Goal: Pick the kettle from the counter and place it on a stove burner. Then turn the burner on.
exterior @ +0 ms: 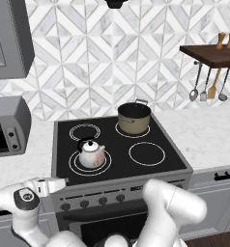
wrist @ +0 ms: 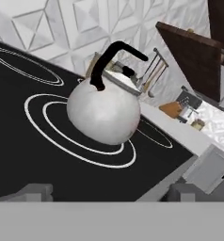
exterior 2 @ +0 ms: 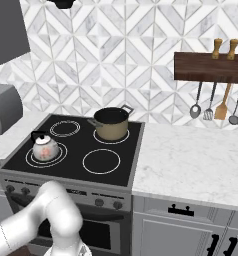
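Observation:
The small white kettle point(exterior: 92, 154) point(exterior 2: 44, 147) stands upright on the front left stove burner point(exterior: 71, 164) point(exterior 2: 30, 159), the widest double ring on the black glass. Up close in the hand view, the kettle point(wrist: 104, 110) with its black arched handle sits inside the burner rings point(wrist: 48, 132). My gripper point(wrist: 111, 193) is open, its two tips spread wide at the bottom, short of the kettle and not touching it. From the left base view, my gripper point(exterior: 56, 183) hangs at the stove's front left corner. The marble counter point(exterior: 208, 135) point(exterior 2: 191, 155) lies right of the stove.
A tan pot point(exterior: 134, 118) point(exterior 2: 111, 124) with a black rim occupies the back right burner. Control knobs point(exterior: 93, 201) line the stove front. A toaster oven point(exterior: 8, 128) sits on the left. Utensils point(exterior: 208, 87) hang under a wooden shelf at the right.

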